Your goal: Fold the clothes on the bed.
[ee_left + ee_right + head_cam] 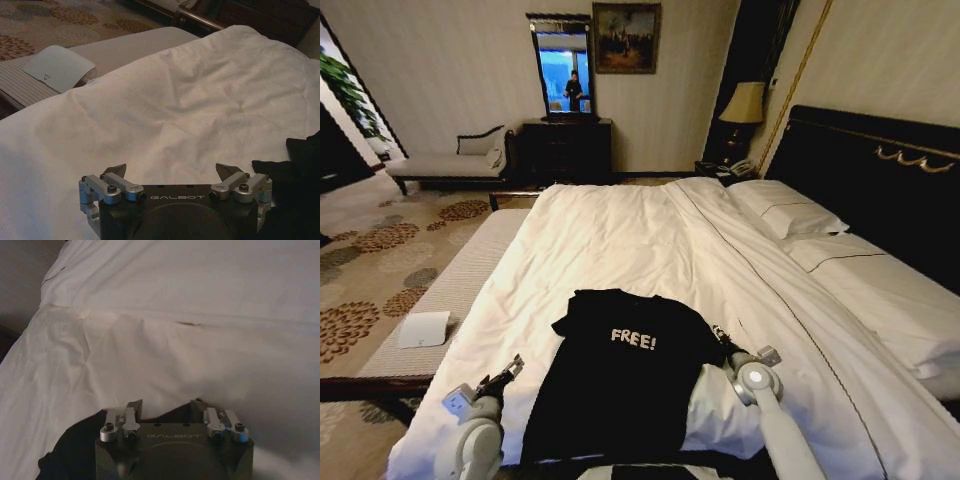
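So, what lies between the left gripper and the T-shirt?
Only bare white duvet lies between the left gripper and the T-shirt, in the left wrist view.

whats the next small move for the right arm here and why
Probably close the right gripper on the sleeve edge. Its jaws stand open over the black T-shirt, which lies flat and unfolded on the bed. The left gripper is open over bare duvet, beside the shirt.
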You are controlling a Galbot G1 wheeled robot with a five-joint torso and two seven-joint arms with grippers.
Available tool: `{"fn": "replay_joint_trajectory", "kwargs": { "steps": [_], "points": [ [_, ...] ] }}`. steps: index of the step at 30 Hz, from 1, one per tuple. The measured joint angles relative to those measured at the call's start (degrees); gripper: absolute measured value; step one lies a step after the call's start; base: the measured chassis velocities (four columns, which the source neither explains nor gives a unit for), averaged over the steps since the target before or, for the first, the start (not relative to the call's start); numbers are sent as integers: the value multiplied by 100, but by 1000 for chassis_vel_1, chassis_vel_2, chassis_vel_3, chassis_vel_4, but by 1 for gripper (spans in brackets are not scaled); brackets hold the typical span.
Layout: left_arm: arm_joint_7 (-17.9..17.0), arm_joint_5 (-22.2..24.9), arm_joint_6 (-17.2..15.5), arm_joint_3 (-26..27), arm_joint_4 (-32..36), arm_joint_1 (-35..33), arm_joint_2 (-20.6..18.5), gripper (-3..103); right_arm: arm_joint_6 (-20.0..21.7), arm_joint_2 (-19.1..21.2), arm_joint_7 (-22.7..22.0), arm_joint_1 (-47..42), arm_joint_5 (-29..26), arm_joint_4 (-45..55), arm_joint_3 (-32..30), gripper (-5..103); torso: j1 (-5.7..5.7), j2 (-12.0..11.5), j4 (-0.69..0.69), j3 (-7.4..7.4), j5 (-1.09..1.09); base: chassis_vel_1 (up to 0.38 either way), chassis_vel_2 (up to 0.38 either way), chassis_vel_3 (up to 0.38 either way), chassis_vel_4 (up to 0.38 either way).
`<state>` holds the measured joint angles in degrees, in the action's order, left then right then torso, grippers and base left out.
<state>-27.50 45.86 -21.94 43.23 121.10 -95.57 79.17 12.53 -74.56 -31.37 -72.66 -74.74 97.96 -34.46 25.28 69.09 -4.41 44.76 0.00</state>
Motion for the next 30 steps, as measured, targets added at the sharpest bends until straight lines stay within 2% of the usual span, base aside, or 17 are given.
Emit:
{"fn": "replay_joint_trajectory", "kwargs": {
  "steps": [3,4,6,7,8,10,13,15,18,20,21,22,27,29,30],
  "points": [
    [-2,-10,0,-27,25,-19,47,100,-9,36,10,13,39,-84,-134,39,0,0,0,0,0,0,0,0,0],
    [-2,-10,0,-27,25,-19,47,100,-9,36,10,13,39,-84,-134,39,0,0,0,0,0,0,0,0,0],
    [-3,-24,2,-50,25,-18,76,100,-8,65,7,-60,65,-76,-190,28,0,0,0,0,0,0,0,0,0],
    [-3,-34,4,-63,25,-16,87,100,-5,74,7,-106,68,-55,-210,28,0,0,-1,0,0,0,0,0,0],
    [-4,-41,5,-73,25,-13,95,100,-1,76,8,-136,70,-42,-224,23,0,0,-1,0,0,0,0,0,0],
    [-4,-54,6,-94,25,-6,112,100,6,73,9,-174,80,-37,-241,19,0,0,-1,0,0,0,0,0,0],
    [-7,-88,6,-142,27,3,142,100,14,39,8,-226,113,-32,-246,35,0,0,0,0,0,0,0,0,0],
    [-7,-94,6,-150,32,5,147,100,19,27,8,-253,121,-7,-245,35,0,0,0,0,0,0,0,0,0],
    [-7,-105,7,-151,34,-5,152,100,26,0,11,-290,144,15,-236,51,0,0,0,0,0,0,0,0,0],
    [-8,-105,7,-150,34,-9,152,100,26,-3,12,-291,148,14,-236,51,0,0,0,0,0,0,0,0,0],
    [-8,-106,10,-141,34,-24,152,100,25,-11,20,-297,158,4,-234,57,0,0,0,0,-1,0,0,0,0],
    [-8,-106,10,-141,34,-24,152,100,25,-11,20,-297,158,4,-234,57,0,0,0,0,-1,0,0,0,0],
    [-5,-107,27,-111,34,-56,153,100,-11,-31,100,-293,150,-61,-224,83,0,0,0,0,-1,0,0,0,0],
    [-5,-107,29,-111,34,-56,155,100,-13,-34,100,-286,144,-70,-227,83,0,0,0,0,0,0,0,0,0],
    [-5,-108,31,-111,34,-57,156,100,-15,-39,99,-281,131,-74,-234,79,0,0,-1,0,0,0,0,0,0]
  ]
}}
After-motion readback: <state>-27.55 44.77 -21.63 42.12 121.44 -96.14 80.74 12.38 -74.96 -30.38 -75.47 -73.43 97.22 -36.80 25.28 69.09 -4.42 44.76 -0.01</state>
